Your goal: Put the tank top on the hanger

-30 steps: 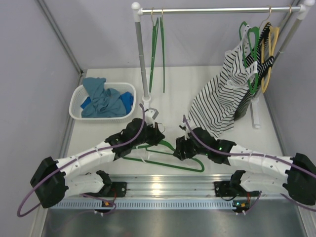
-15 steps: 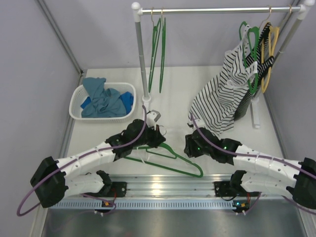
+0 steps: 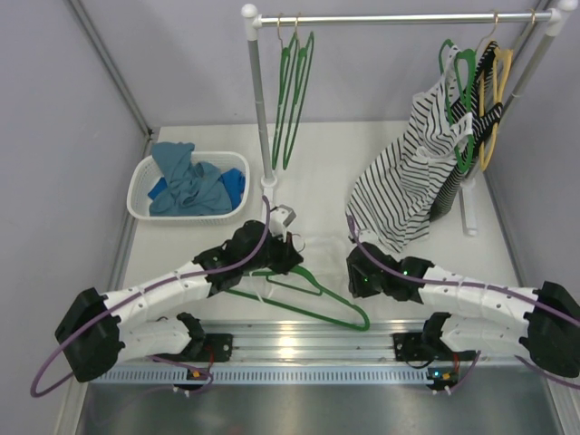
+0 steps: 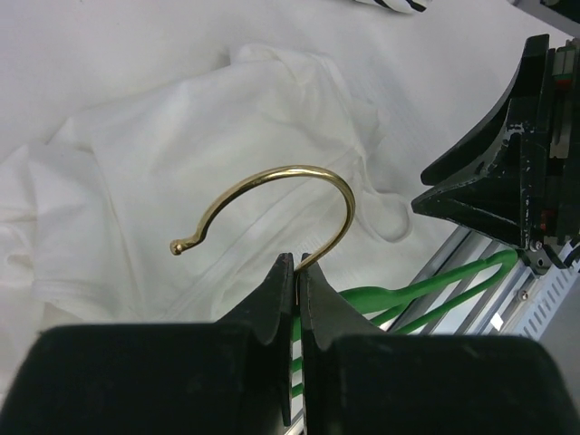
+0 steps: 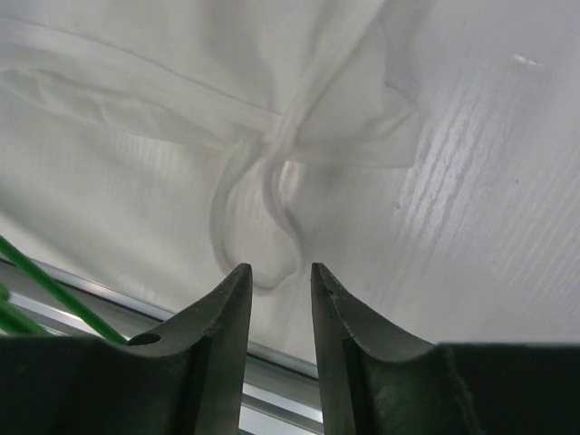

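— What is the left gripper [image 4: 295, 272] doing?
— Its jaws are pressed together on the neck of the hanger [image 4: 435, 283], right below the brass hook [image 4: 281, 177]. The green frame lies low at the near edge of the table [image 5: 480, 181].
— And the right gripper [image 5: 281, 272]?
— Parted a little, nothing between the fingers. A thin strap loop of the tank top [image 5: 163, 82] lies just beyond its tips.
— Where is the tank top overall?
— Crumpled on the table between both grippers, beneath the hook, with only one strap on the hanger.
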Motion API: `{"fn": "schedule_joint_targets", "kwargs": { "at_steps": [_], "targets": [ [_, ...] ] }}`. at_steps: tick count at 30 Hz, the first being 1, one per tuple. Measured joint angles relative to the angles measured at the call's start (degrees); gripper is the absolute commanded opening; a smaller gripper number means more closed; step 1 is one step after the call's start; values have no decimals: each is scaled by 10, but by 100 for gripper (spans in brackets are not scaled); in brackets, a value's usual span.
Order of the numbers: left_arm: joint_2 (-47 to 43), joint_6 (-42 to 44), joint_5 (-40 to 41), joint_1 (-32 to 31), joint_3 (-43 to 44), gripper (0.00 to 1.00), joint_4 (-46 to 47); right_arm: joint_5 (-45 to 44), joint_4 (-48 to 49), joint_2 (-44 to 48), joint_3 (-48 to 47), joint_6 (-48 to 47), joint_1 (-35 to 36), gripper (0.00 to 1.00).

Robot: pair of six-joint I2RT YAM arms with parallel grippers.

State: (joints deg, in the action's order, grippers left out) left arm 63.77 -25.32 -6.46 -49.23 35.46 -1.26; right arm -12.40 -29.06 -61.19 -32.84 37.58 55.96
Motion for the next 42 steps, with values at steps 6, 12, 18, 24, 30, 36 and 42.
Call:
{"fn": "schedule_joint_targets", "kwargs": {
  "at_steps": [6, 12, 18, 24, 30, 36, 42],
  "targets": [
    [-10, 0, 1, 0, -11, 0, -9, -5, -14, 3, 37, 43, 0, 40],
    [-14, 0, 1, 0, -16, 0, -18, -3, -14, 25, 61, 73, 0, 42],
    [-14, 0, 0, 0, -18, 0, -18, 1, -3, 43, 66, 84, 0, 46],
    [-14, 0, 0, 0, -19, 0, -19, 7, 14, 18, 66, 90, 5, 43],
    [-14, 0, 2, -1, -19, 0, -19, 10, 40, -13, 66, 99, 10, 24],
    [-14, -1, 27, -1, -19, 0, -19, 0, 40, -14, 70, 111, 13, 0],
    [-34, -8, 67, -1, -19, 0, -19, -37, 0, 26, 70, 122, 13, 0]
  ]
}}
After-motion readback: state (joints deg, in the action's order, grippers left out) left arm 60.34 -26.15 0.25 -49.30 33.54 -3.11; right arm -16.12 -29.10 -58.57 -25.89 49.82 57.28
